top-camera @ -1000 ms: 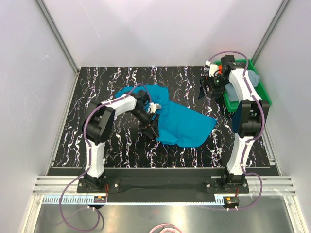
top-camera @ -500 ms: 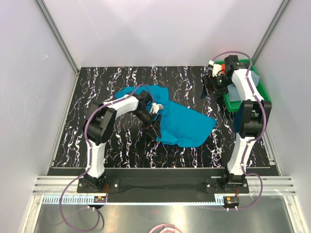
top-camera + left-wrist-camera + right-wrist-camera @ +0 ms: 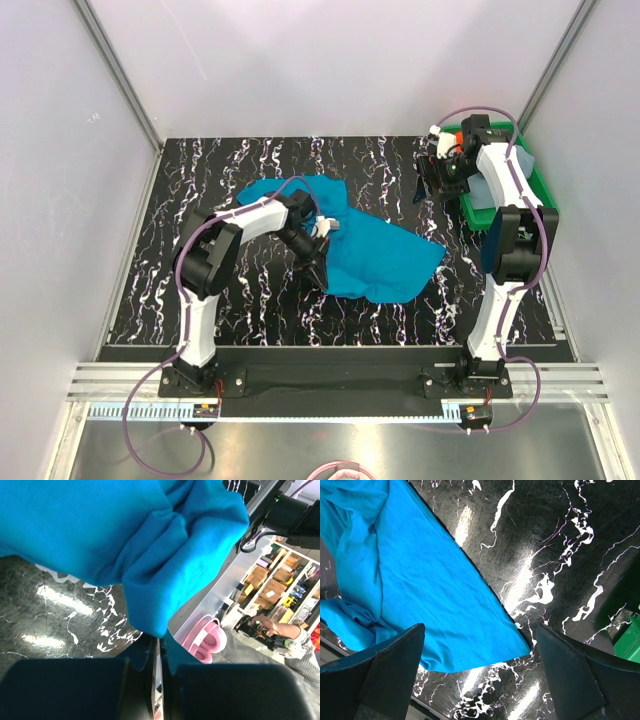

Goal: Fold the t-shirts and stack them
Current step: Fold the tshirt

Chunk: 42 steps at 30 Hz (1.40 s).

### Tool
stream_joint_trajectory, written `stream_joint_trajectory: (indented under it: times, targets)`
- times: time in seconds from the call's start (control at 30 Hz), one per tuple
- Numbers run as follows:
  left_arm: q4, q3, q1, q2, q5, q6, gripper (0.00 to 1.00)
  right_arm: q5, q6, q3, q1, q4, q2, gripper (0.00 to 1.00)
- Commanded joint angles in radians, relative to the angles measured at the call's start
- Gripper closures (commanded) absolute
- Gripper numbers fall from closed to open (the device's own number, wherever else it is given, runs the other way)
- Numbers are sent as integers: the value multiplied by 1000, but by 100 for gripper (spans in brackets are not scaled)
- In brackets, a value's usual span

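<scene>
The teal-blue t-shirt [image 3: 375, 255] lies crumpled in the middle of the black marbled table. My left gripper [image 3: 318, 272] is at its near left edge, shut on a fold of the teal cloth [image 3: 165, 595], which bunches right above the closed jaws. My right gripper [image 3: 428, 180] is open and empty, held above the table at the back right, next to the tray; its view looks down on the teal-blue t-shirt [image 3: 420, 595]. A grey-blue t-shirt [image 3: 495, 185] lies in the green tray [image 3: 540, 190], with a bit of orange-red cloth [image 3: 461, 144] behind the right wrist.
The green tray stands at the table's back right corner, beside the right arm. Grey walls close in the table on three sides. A corner of the tray [image 3: 630, 642] shows in the right wrist view.
My left gripper has moved a little and closed on the teal cloth edge. My right gripper drew back slightly toward the tray.
</scene>
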Motion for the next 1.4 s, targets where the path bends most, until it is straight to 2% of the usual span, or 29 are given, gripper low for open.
stream_joint_trajectory:
  times: [0.0,0.03,0.23,0.33,0.37,0.47,0.73,0.87,1.07,1.17,1.37]
  targets:
    - [-4,-6,0,-63,33,6,97,-10,12,8,2,21,-54,0]
    - [-9,-4,0,-66,30,9,100,-10,12,10,2,20,-54,0]
    - [-98,19,43,-114,-19,72,100,-9,10,5,0,18,-66,0]
    - [-179,69,114,-132,-188,127,100,-16,12,5,0,17,-72,0]
    - [-200,86,159,-137,-284,134,100,-26,12,7,2,17,-71,0]
    - [-214,92,252,-148,-433,132,100,-30,16,13,2,12,-65,0]
    - [-219,89,373,-180,-699,100,100,65,-10,74,14,26,-43,0]
    - [-204,134,445,-194,-849,80,100,60,-17,74,19,15,-51,0]
    - [-103,226,476,-241,-989,11,100,11,-22,4,22,15,-63,0]
    - [-47,275,468,-246,-1047,34,100,22,-22,14,54,18,-56,1]
    - [32,511,422,-105,-1162,115,100,33,-28,36,76,15,-54,0]
